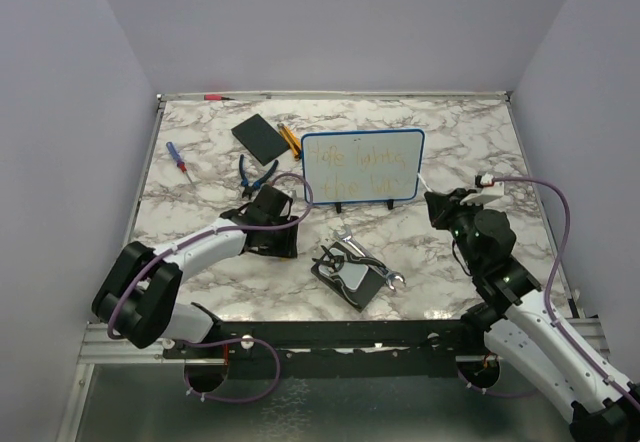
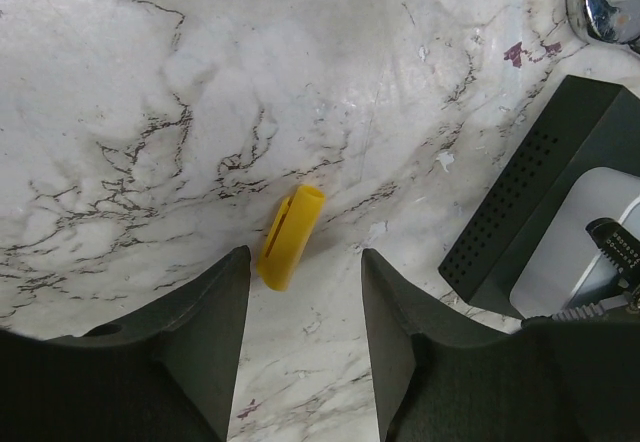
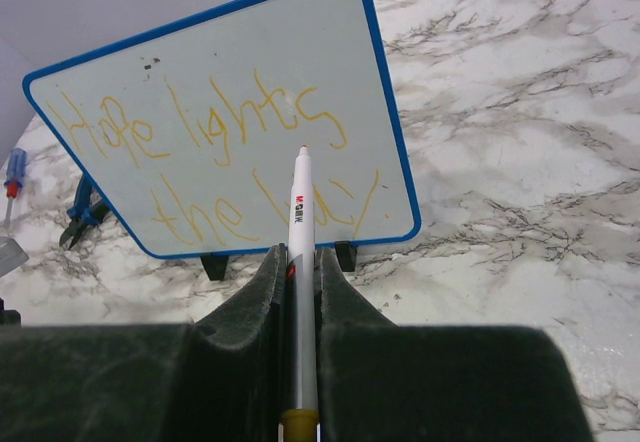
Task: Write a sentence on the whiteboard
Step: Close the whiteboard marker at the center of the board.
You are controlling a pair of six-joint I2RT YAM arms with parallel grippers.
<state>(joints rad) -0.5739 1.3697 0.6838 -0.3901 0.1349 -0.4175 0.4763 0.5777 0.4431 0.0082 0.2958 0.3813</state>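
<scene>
Desk (image 1: 470, 142): white marble-look top with grey-black veining, matt.

Whiteboard (image 1: 362, 165): stands upright on small black feet, back of centre on the desk. It is rectangular with rounded corners, a thin blue rim and a glossy white face.

Black case (image 2: 520, 202): boxy, with one perforated side, lying near the left pincer.

Left pincer (image 2: 305, 254): dark matt fingers spread, holding nothing.

Right pincer (image 3: 299, 257): pressed together on a slim white marker (image 3: 301, 212), tip towards the board face. Cannot tell if it touches.

Sentence (image 3: 215, 117): thin, faint orange-yellow handwriting in two lines. "Hope lights" is above; below is "the" plus a word partly behind the marker, unreadable.

Yellow cap (image 2: 292, 237): slit plastic tube, lying just ahead of the left fingers.

Marker barrel: tiny red-and-black print, illegible.
</scene>
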